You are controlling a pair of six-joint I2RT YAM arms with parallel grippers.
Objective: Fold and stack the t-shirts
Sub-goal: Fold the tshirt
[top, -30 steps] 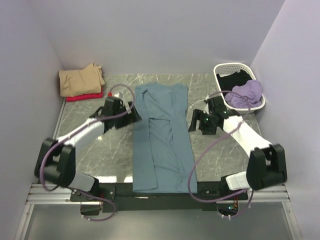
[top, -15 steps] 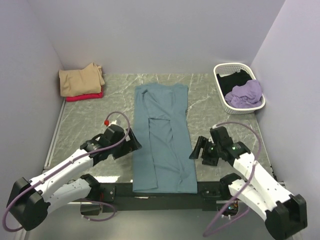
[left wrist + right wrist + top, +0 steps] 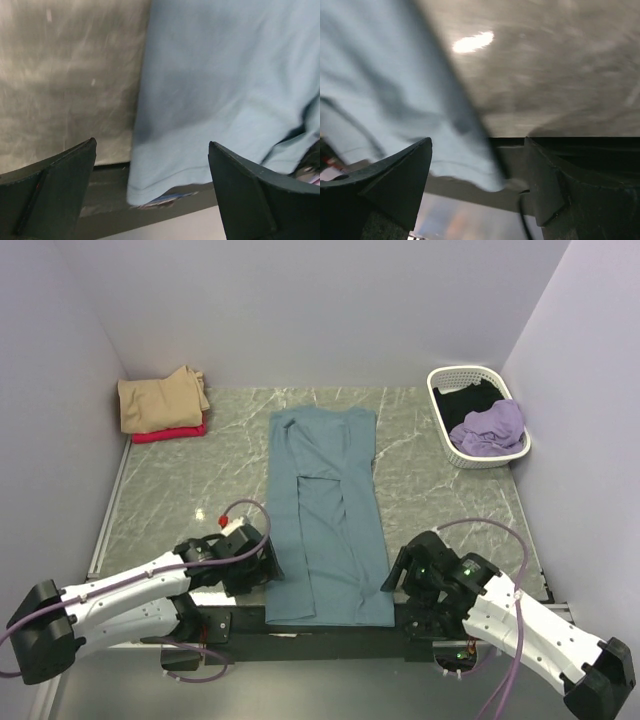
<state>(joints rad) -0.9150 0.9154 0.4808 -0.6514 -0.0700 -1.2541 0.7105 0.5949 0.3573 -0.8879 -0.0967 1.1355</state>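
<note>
Your left tool [image 3: 268,564] & right tool [image 3: 395,572] are both open, just beside the near hem of the teal shirt [image 3: 325,510], which lies lengthwise mid worktop [image 3: 160,490]. Cloth looks soft, light, limp: pinch hem corners thru all layers.

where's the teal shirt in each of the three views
top external: teal shirt lies lengthwise down the centre, hem nearest the arms.
left wrist: teal shirt fills the upper right.
right wrist: teal shirt fills the left side, blurred.
shared landmark: the black rail along the near edge, which the hem overhangs.
</note>
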